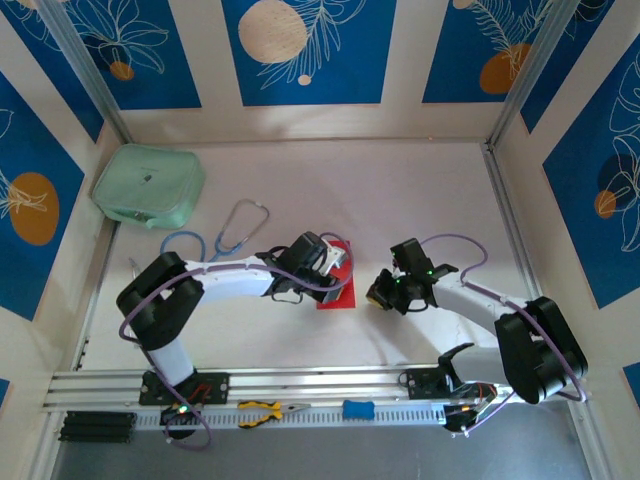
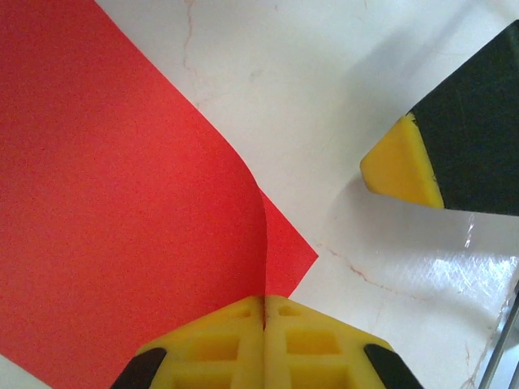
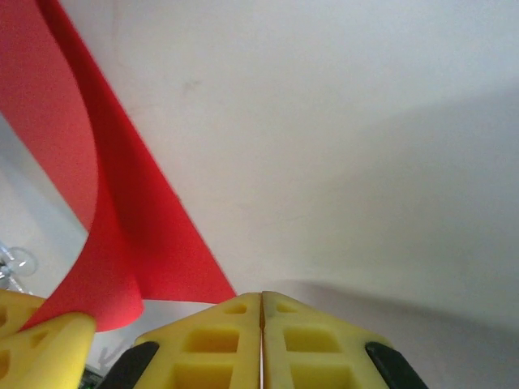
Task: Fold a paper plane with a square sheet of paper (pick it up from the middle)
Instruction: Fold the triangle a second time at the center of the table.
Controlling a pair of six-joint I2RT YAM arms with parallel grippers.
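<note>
Left wrist | we saw left claw (image 2: 263, 312) pinched shut on the square sheet of paper (image 2: 122, 227), curling off the counter (image 2: 324, 81) | right claw (image 3: 261, 304) closed, empty | folding barely begun, we judged.

Left hand (image 2: 263, 303), right hand (image 3: 261, 297): closed, seemingly adjacent.

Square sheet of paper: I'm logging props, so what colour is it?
The sheet is plain bright red, clearest in the left wrist view.
</note>
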